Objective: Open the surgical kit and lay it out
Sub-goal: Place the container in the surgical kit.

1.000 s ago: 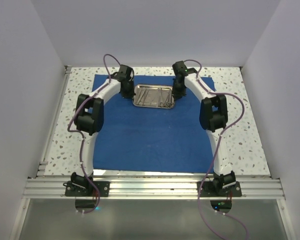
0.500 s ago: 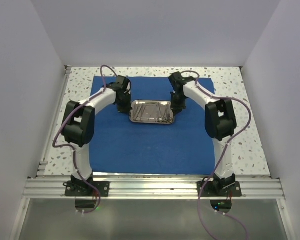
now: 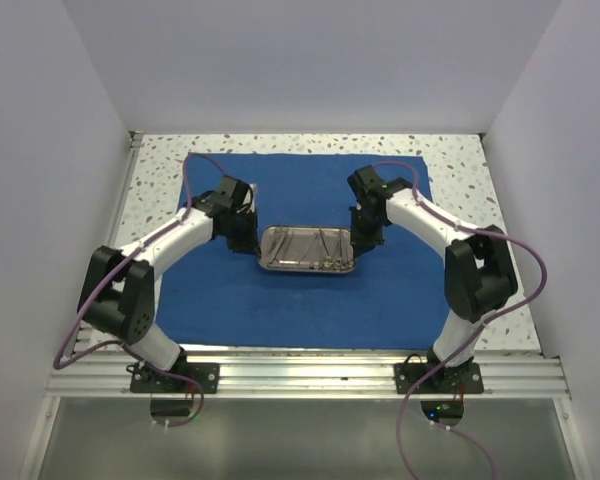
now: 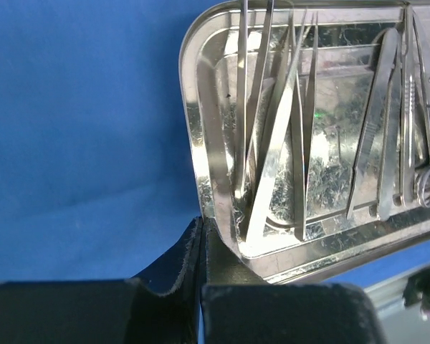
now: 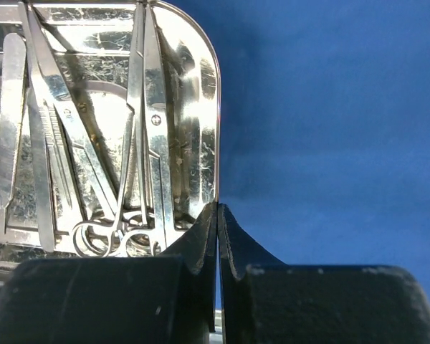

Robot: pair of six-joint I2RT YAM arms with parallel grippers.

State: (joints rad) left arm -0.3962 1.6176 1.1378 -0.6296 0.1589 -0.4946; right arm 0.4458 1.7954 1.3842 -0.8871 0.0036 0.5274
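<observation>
The royal-blue cloth (image 3: pixel 300 310) lies spread flat on the table. Held just above it, near the middle, is the shiny steel tray (image 3: pixel 307 250) with several thin silver instruments inside. My left gripper (image 3: pixel 248 243) is shut on the tray's left rim (image 4: pixel 193 129). In the left wrist view the tips (image 4: pixel 202 222) pinch the edge beside long tweezers (image 4: pixel 272 165). My right gripper (image 3: pixel 360 240) is shut on the right rim (image 5: pixel 209 107). Its tips (image 5: pixel 217 208) meet at the corner next to ring-handled scissors (image 5: pixel 140 165).
Speckled tabletop (image 3: pixel 500 290) borders the cloth on both sides and at the back. White walls close in the left, right and far sides. An aluminium rail (image 3: pixel 310 375) with both arm bases runs along the near edge.
Both arms have drawn the tray toward the near edge, from the back of the cloth to about its middle, with both grips kept on the rims. The cloth has stayed flat.
</observation>
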